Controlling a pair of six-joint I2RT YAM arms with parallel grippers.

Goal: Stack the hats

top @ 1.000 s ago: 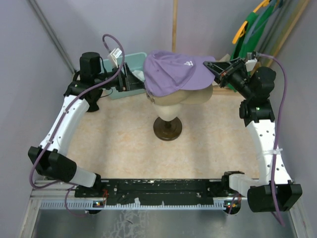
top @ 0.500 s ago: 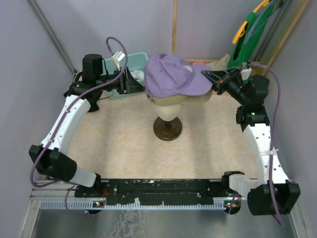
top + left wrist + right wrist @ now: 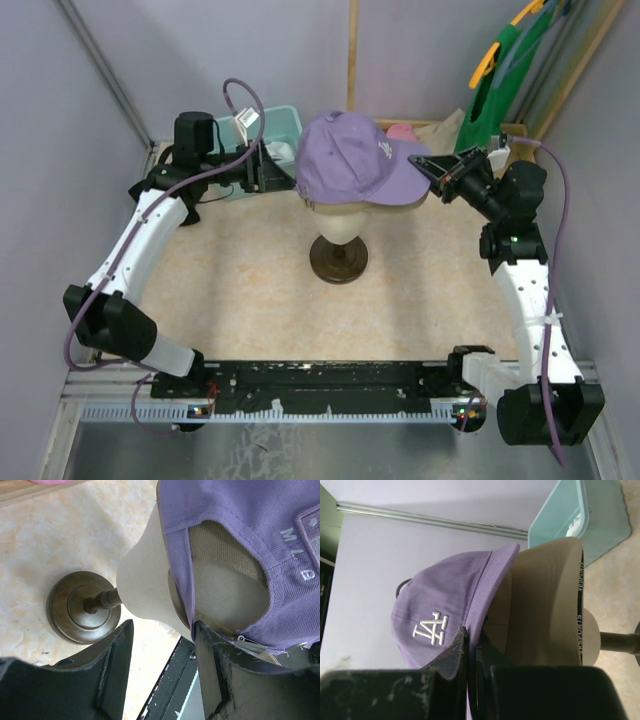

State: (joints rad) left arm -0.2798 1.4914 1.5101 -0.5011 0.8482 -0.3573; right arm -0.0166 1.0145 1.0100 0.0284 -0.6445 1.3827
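Note:
The purple cap [image 3: 345,160] sits on the mannequin head [image 3: 338,218] over the tan cap, whose brim [image 3: 392,203] shows under the purple brim. My right gripper [image 3: 428,166] is shut on the purple brim's edge; in the right wrist view [image 3: 470,642] the purple cap [image 3: 440,605] lies over the tan cap [image 3: 545,600]. My left gripper [image 3: 283,170] is open at the back of the caps; in the left wrist view [image 3: 162,630] its right finger [image 3: 212,670] touches the purple cap's [image 3: 240,535] rear edge. The black and white caps are not clearly in view.
A teal bin [image 3: 262,128] with something white in it stands behind my left gripper. A pink cloth [image 3: 400,131] lies behind the head, and a green top [image 3: 495,90] hangs at the back right. The stand's round dark base [image 3: 338,258] rests on the table.
My right gripper has moved down with the purple brim, settling the purple cap onto the head over the tan cap. My left gripper has shifted slightly down.

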